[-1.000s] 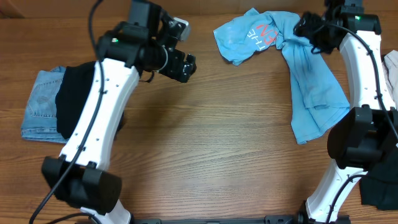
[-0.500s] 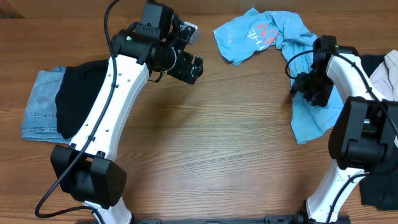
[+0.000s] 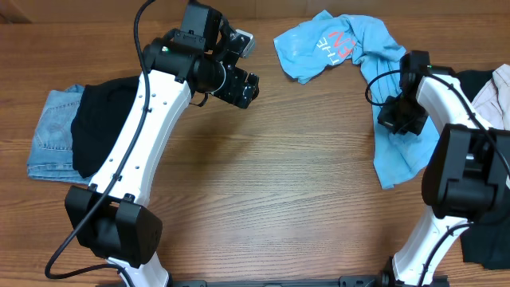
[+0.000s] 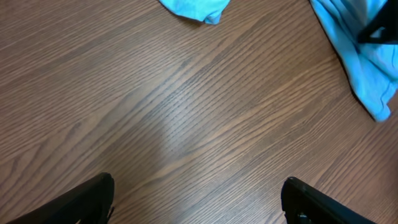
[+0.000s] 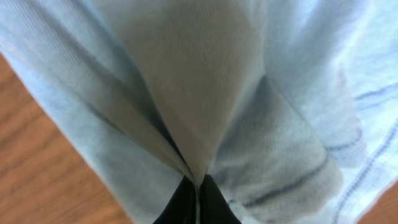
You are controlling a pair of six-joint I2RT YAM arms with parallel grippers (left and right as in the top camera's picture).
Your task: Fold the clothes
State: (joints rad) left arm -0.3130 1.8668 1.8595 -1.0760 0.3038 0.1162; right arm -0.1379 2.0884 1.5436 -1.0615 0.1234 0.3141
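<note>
**Overhead and wrist views.** We see the light blue T-shirt [image 3: 398,151] crumpled at the upper right of the overhead frame. A bunched part with red and white letters lies near the top edge, and a long strip runs down the right side of the wooden table [image 3: 279,199].

The right gripper [image 3: 396,118] sits on that strip, about halfway along it. In the right wrist view its jaws are together, pinching a raised fold of the blue cloth between the black fingertips [image 5: 180,208] at the bottom centre. The fabric fills nearly the whole of that view.

The left gripper [image 3: 243,86] hangs over bare wood at the upper centre, left of the shirt and apart from it. In the left wrist view its fingers [image 4: 87,199] appear at the lower corners, wide apart, with nothing between them.

At the left of the overhead frame we note folded denim [image 3: 48,135] partly under a black garment [image 3: 100,127]. At the right edge lie a dark cloth [image 3: 478,80] and a pale cloth [image 3: 502,88].
</note>
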